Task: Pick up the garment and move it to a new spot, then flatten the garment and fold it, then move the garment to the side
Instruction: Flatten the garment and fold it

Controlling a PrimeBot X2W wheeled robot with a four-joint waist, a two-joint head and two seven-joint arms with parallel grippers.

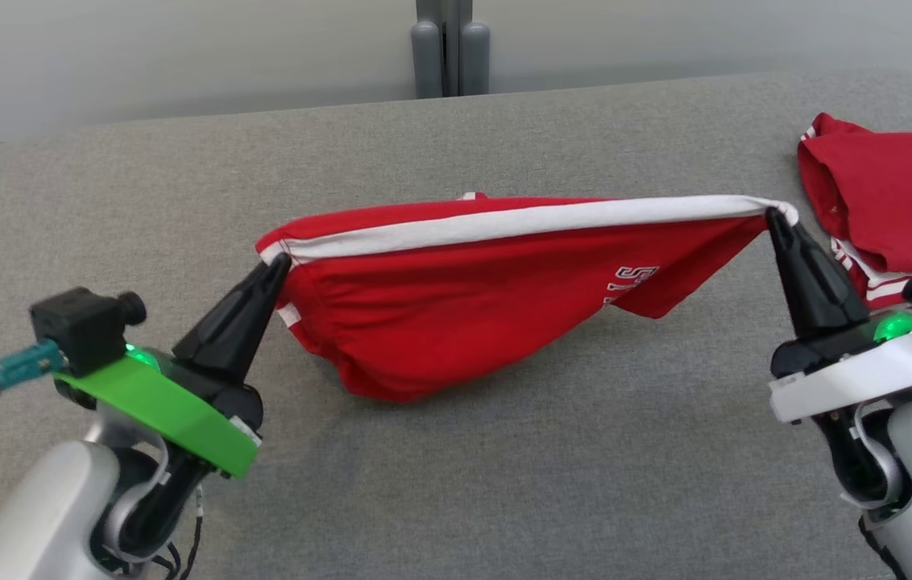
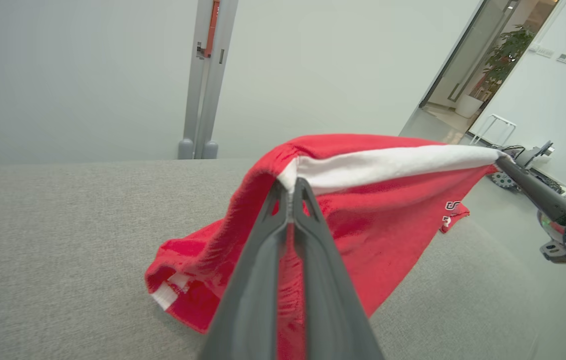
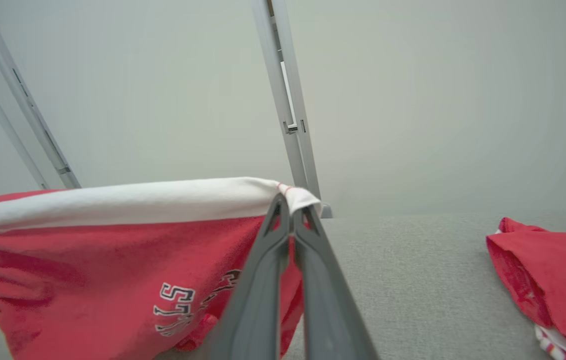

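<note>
Garment (image 1: 464,314) held up mid-frame, white band (image 1: 520,221) stretched between left gripper (image 1: 282,262) and right gripper (image 1: 774,216), both clamped on it. Pickup looks done; setting down, flattening, folding, side move not done yet.

Your bench (image 1: 456,483) was grey fabric; behind it you had a pale wall (image 1: 182,56) and a grey post (image 1: 428,56).

The red cloth garment with a white band (image 1: 456,314) hangs between my left gripper (image 1: 283,262) and my right gripper (image 1: 772,213), over the grey fabric-covered table (image 1: 504,483). A folded red shirt (image 1: 891,193) lies on the table just right of my right gripper. A grey upright post (image 1: 450,48) stands behind the table.
</note>
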